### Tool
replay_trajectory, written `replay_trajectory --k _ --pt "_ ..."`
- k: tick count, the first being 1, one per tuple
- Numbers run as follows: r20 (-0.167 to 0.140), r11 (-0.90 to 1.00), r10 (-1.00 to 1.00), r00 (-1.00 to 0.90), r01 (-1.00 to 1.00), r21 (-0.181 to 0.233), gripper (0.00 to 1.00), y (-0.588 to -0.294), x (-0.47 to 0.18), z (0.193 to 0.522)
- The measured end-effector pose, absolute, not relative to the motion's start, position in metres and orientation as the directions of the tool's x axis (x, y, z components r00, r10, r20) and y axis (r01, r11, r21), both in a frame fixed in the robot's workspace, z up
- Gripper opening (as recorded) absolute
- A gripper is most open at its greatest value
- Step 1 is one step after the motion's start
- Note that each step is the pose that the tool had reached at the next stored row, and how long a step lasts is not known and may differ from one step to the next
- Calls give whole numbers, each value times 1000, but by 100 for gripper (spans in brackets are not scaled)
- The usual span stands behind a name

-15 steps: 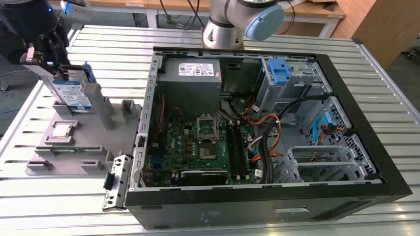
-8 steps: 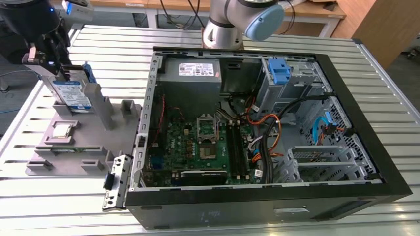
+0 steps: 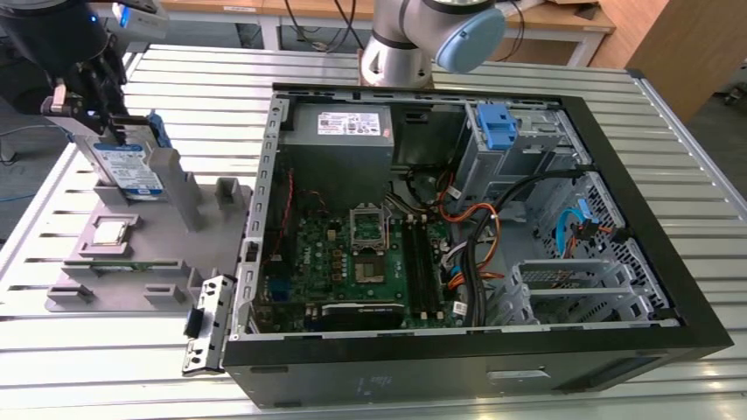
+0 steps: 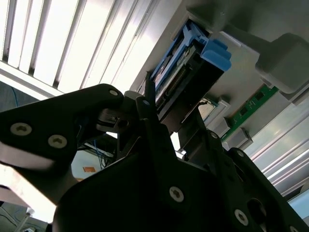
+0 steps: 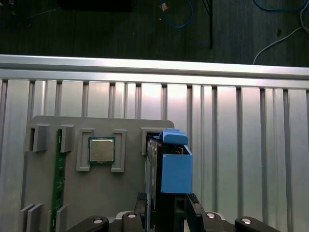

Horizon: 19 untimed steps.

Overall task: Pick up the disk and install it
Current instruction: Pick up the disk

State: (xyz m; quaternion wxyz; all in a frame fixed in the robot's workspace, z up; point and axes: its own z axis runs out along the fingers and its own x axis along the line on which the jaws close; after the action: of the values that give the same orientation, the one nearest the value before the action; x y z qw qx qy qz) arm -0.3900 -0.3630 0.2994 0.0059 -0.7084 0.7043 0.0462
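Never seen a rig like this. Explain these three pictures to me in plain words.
This is a robot arm bolted to a slatted metal table. The exterior view looks on from off the arm; both wrist views come from cameras riding on it. On the table lie an open computer case and a grey holder tray. The tray carries a processor chip, a green memory stick and the disk, which stands upright in a slot. The gripper sits at the disk's top edge; it is clamping it.
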Motion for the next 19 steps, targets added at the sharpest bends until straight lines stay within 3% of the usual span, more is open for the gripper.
replay_trajectory --k 13,14,19 --pt "-74 -8 -997 4 -998 57 44 -363 -390 299" --pt "-74 -8 -997 4 -998 57 36 -363 -390 299" --pt "-74 -8 -997 4 -998 57 36 -363 -390 299"
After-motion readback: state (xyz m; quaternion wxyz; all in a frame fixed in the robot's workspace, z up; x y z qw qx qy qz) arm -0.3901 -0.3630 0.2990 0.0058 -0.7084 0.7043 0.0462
